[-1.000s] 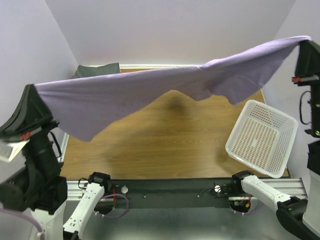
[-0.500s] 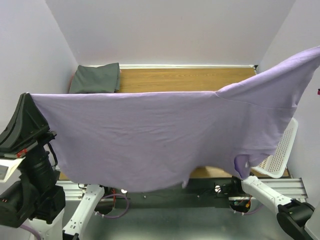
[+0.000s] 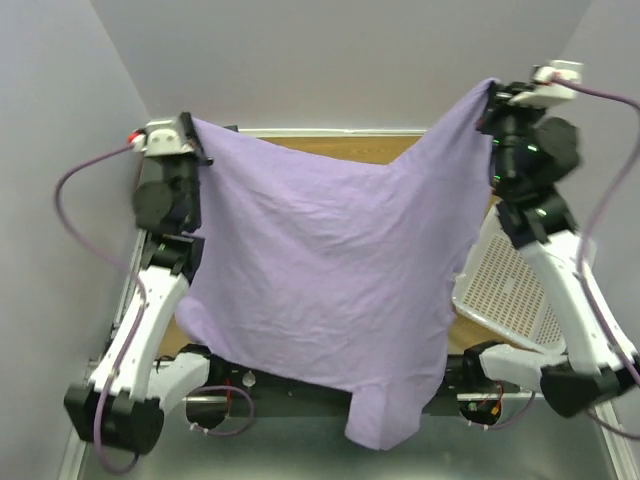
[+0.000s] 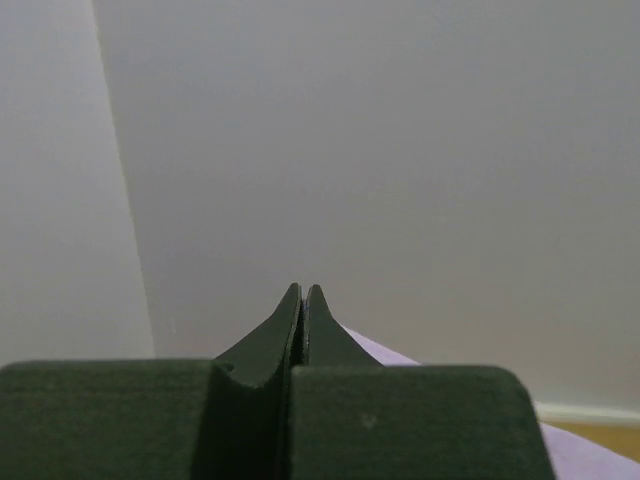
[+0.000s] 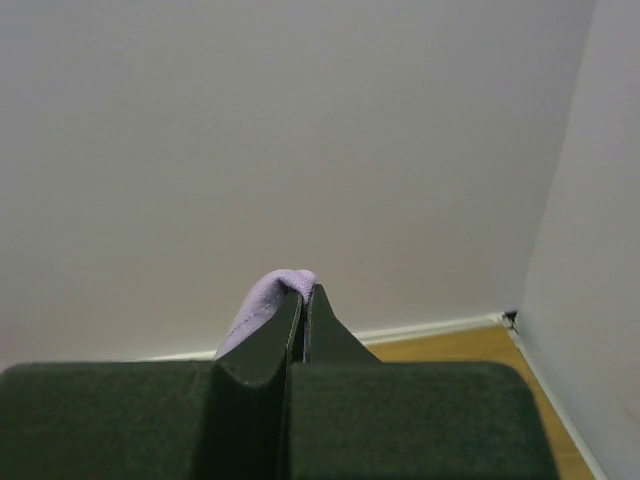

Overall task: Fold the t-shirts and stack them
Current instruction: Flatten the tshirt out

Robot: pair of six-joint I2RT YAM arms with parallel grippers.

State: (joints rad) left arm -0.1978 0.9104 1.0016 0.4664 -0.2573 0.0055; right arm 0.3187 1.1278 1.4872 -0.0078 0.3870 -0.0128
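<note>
A lavender t-shirt [image 3: 320, 260] hangs spread in the air between both arms, and its lower edge and one sleeve droop past the near rail. At the upper left, my left gripper [image 3: 197, 132] is shut on one corner of the shirt. A sliver of that cloth [image 4: 372, 350] shows beside the closed left gripper [image 4: 303, 290] in the left wrist view. My right gripper [image 3: 489, 100] is shut on the other top corner, high at the right. A fold of lavender cloth [image 5: 262, 302] bulges out of the closed right gripper [image 5: 304, 290] in the right wrist view. No other t-shirts show.
A white mesh basket [image 3: 505, 295] sits at the table's right edge, partly behind the shirt and the right arm. A strip of wooden table [image 3: 350, 148] shows at the back by the wall. Grey walls close in at the left, back and right.
Both arms have swung down and away from the camera, carrying the shirt's top edge toward the back wall. The shirt has gone from stretched wide across to hanging down over the table.
</note>
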